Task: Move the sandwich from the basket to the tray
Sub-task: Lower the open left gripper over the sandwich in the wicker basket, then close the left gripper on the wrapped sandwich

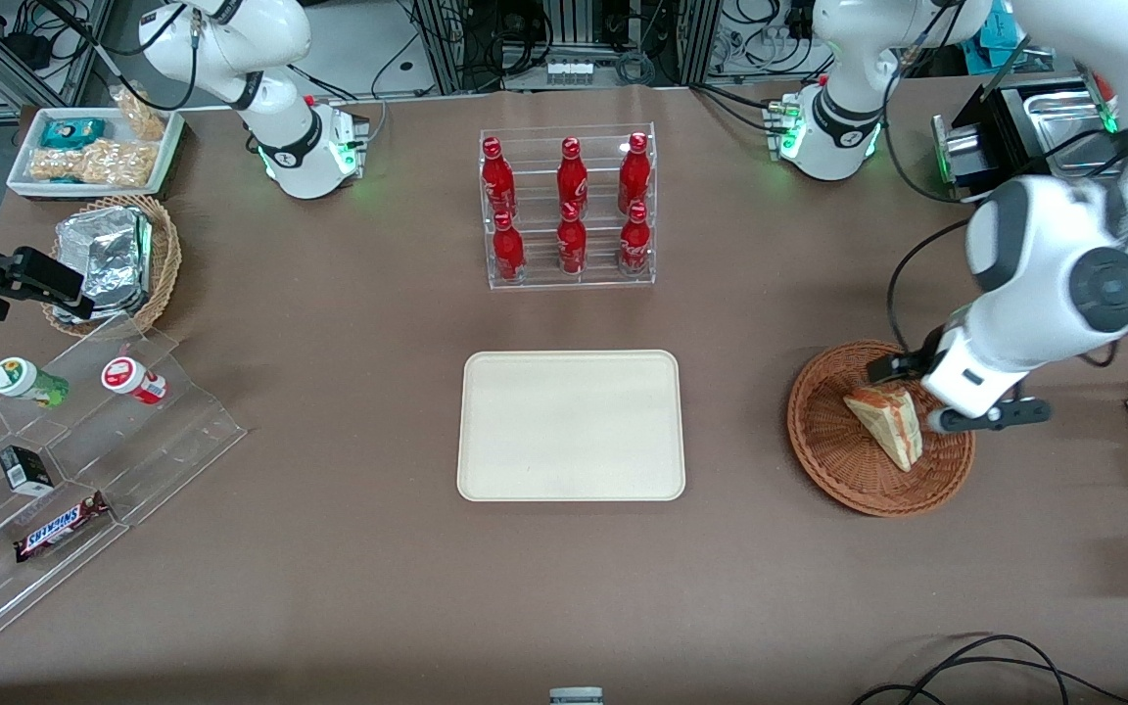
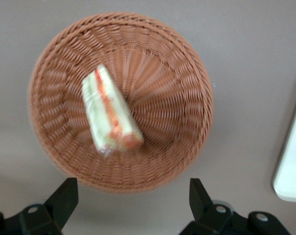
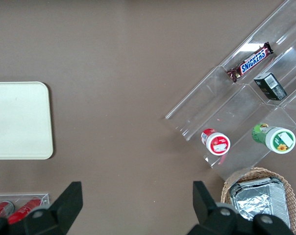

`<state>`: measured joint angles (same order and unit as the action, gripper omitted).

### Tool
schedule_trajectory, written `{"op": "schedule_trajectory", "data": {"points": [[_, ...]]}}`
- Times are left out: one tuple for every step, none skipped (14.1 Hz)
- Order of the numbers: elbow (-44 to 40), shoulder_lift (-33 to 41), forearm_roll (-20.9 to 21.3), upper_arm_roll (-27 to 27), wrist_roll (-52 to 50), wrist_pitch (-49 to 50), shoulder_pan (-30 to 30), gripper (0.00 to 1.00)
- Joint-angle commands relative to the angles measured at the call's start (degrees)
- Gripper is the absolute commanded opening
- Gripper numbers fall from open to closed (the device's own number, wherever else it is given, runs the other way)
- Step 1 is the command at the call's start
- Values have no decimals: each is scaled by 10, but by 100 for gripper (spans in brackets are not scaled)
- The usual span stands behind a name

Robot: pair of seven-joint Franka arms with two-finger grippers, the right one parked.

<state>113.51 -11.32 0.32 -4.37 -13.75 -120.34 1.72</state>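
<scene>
Pincer (image 2: pixel 131 198) hangs wide over the basket (image 2: pixel 187 78) holding the sandwich (image 2: pixel 110 111); tray (image 1: pixel 571 426) bare.

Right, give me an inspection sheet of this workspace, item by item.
Surface: brown table.
Sandwich: lying in the basket, not gripped.
Tray: bare, nearer the front camera than the bottle rack.
Clutter: foil packs in a tan basket, snack tray, acrylic steps with cups and a Snickers bar, all toward the parked arm's end.
Gripper: open, above the basket's rim, touching nothing.
Cables: black cable near the table's front edge.
Surroundings: racks and wiring at the table's back edge.
</scene>
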Motion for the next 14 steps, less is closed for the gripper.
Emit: {"op": "schedule_trajectory", "data": {"points": [[51,-8,3,3,-96,-85,-1,100],[49,-20,3,6,-145,-89,-1,100],[44,-31,3,14,-169,-90,-1,100],[40,-38,3,22,-174,-92,-1,100],[39,-48,3,29,-177,-100,-1,100],[39,-56,3,30,-183,-111,-1,100],[39,-70,3,33,-201,-128,-1,100],[39,-79,3,33,-224,-141,-1,100],[39,-94,2,33,-251,-156,-1,98],[39,-102,3,33,-281,-168,-1,77],[41,-106,4,33,-307,-169,-1,40],[44,-104,4,33,-312,-165,-1,15],[45,-100,5,33,-312,-158,-1,11],[42,-93,5,33,-312,-134,0,10]]}}
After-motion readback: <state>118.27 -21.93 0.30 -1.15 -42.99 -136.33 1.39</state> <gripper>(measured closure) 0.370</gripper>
